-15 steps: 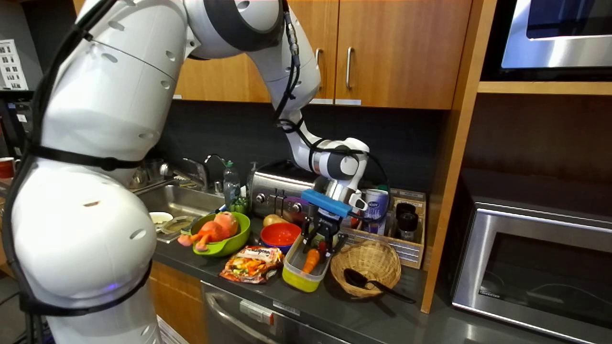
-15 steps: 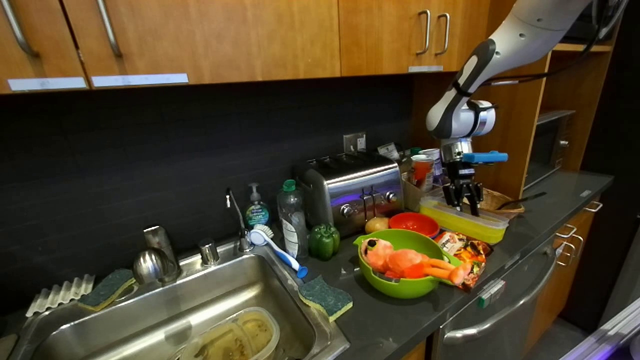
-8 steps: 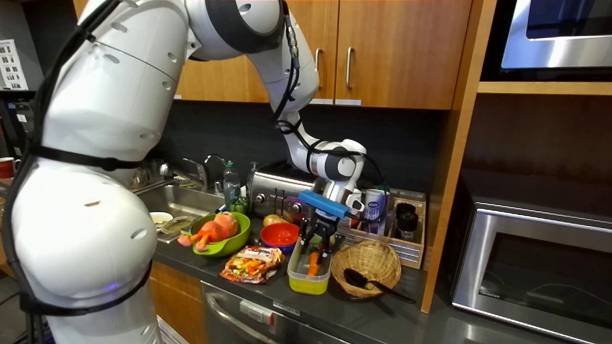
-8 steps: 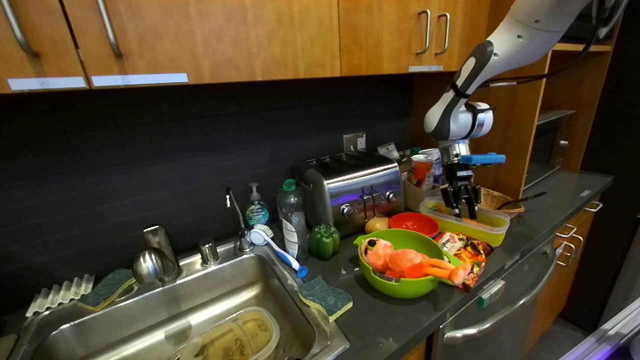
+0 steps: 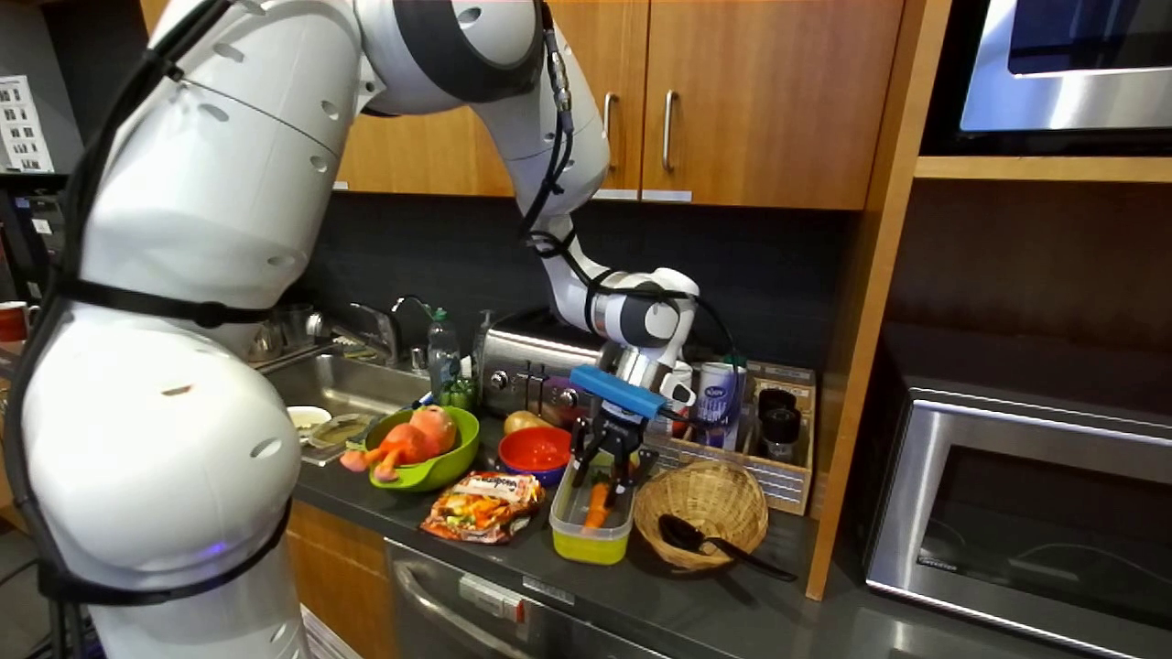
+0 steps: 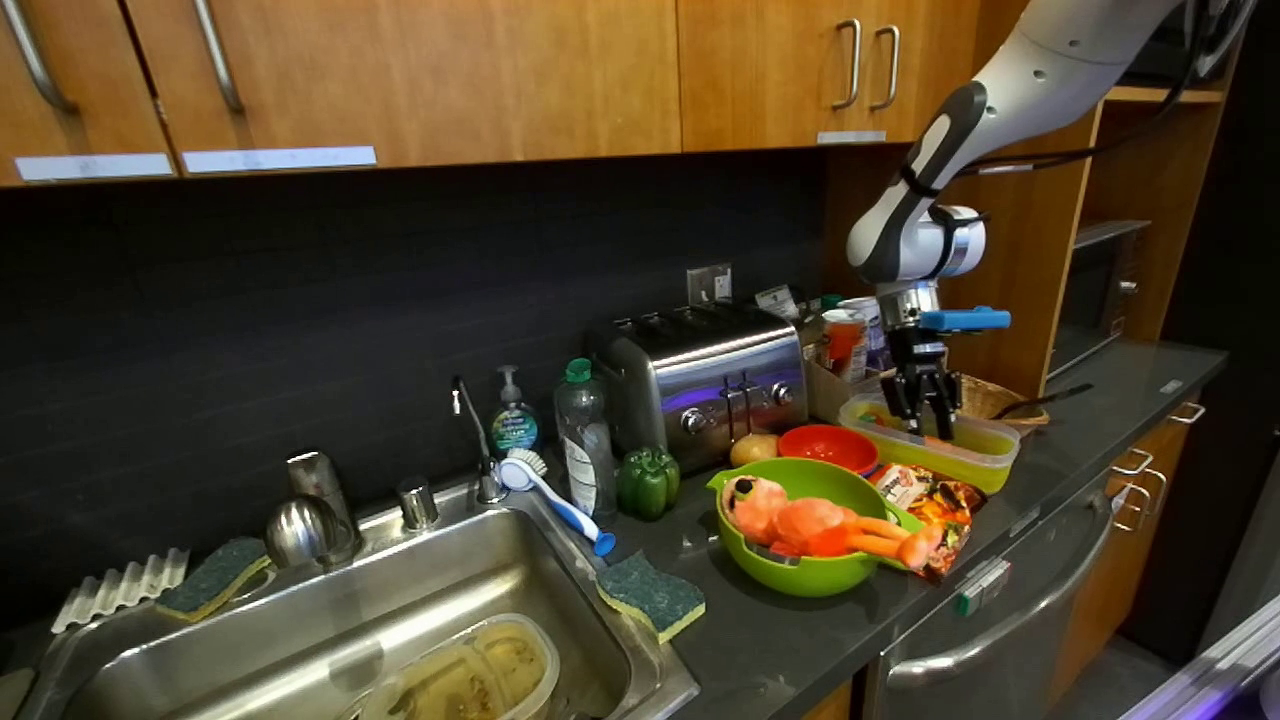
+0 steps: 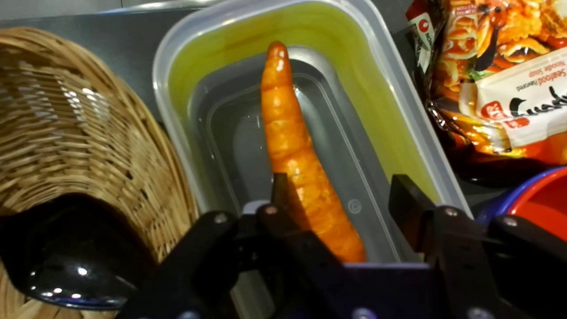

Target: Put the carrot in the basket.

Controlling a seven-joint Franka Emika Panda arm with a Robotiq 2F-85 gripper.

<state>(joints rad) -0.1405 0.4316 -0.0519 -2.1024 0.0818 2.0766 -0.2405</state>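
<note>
While the end effector (image 7: 341,190) gapes — carrot (image 7: 293,153) in tub (image 7: 382,106).

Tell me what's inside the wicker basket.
A black spoon lies in the wicker basket, its handle sticking out over the rim. Some of the weave shows beside the spoon; whatever is under its bowl is covered and cannot be seen.

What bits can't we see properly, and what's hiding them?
Carrot: wrist view, thick end partly behind the open jaws; whether they touch it can't be told.
Wicker basket, black spoon: wrist view, cut off by the left edge.
Instant noodle packet: wrist view, cut off by the right edge.
White printed sheet: in an exterior view, too small to read.
</note>
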